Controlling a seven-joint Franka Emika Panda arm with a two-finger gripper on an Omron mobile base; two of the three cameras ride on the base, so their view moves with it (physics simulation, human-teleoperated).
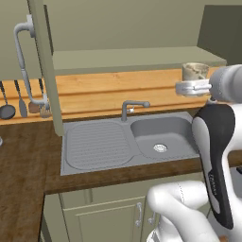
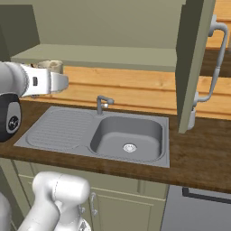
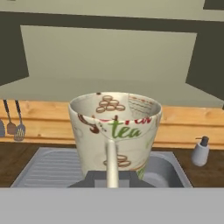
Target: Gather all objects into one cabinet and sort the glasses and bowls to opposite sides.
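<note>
My gripper (image 3: 111, 151) is shut on the cream speckled cup (image 3: 114, 127), which has "tea" printed on it and stands upright; its pale handle runs up its near wall. From the base cameras the cup (image 1: 194, 71) (image 2: 50, 66) hangs above the counter, level with the lower shelf (image 1: 137, 59) of the open olive-green wall cabinet (image 2: 108, 27), just in front of that shelf's edge. The gripper (image 1: 190, 88) (image 2: 61, 82) reaches in level with it. The cabinet door (image 1: 45, 66) (image 2: 194, 67) stands swung open with its long grey tube handle (image 1: 21, 52) (image 2: 216, 58). The bowls are out of view.
Below lies a grey sink (image 1: 163, 137) (image 2: 128, 135) with a drainboard (image 1: 97, 144) and a faucet (image 1: 128, 108) (image 2: 101, 103) in a wooden counter. Utensils (image 1: 21, 101) hang on the left wall. A soap dispenser (image 3: 201, 151) stands by the basin. Low cabinets (image 1: 108, 217) sit underneath.
</note>
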